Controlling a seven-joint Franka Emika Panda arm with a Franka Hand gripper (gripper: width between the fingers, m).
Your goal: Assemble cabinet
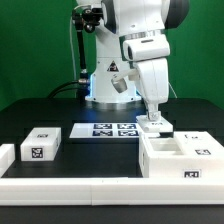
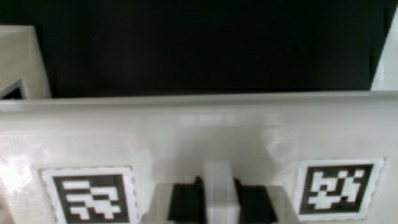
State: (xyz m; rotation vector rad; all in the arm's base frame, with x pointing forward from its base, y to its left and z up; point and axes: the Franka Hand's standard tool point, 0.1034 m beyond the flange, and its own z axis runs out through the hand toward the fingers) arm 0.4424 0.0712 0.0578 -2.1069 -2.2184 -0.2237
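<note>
Lying open-side up, cabinet [image 1: 186,160]; long axis across exterior view.

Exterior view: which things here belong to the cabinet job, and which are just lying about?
Job in hand: cabinet; loose white tagged box; gripper, down at the cabinet's edge.
Just lying about: marker board; white border rail; black table.

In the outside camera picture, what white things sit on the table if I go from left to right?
White piece cut off by the picture's edge → small white box with tags → marker board → cabinet.
</note>
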